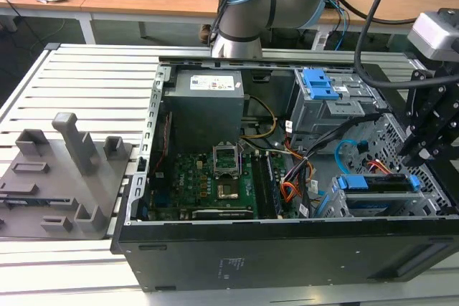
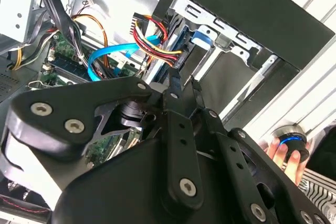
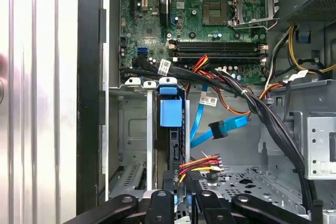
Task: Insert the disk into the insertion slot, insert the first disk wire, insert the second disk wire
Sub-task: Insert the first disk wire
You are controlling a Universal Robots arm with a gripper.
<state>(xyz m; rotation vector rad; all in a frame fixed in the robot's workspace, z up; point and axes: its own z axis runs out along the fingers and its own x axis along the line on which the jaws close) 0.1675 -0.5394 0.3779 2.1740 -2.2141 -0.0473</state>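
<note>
Exterior view: an open computer case (image 1: 287,249) lies on a slatted table (image 1: 79,77). The disk (image 1: 376,184) sits in the insertion slot (image 1: 331,206), in the case corner at the exterior view's right, close to the case walls. The gripper (image 1: 419,154) hangs just above it. The taller cage (image 1: 323,94) stands behind, so room is tight. The second disk wire (image 1: 346,150) loops in the gap between.

Second wrist view: the gripper (image 2: 184,82) is just beside the plug end of the first disk wire (image 2: 152,40). Cannot tell whether it clamps anything. Outside the case, a person's hand (image 2: 283,153) rests on a round button (image 2: 291,141).

First wrist view: the disk (image 3: 170,111) stands on edge between the bay walls. The first disk wire (image 3: 202,162) ends just beside it. The second disk wire (image 3: 202,124) dangles apart, its plug loose over the open perforated floor.
</note>
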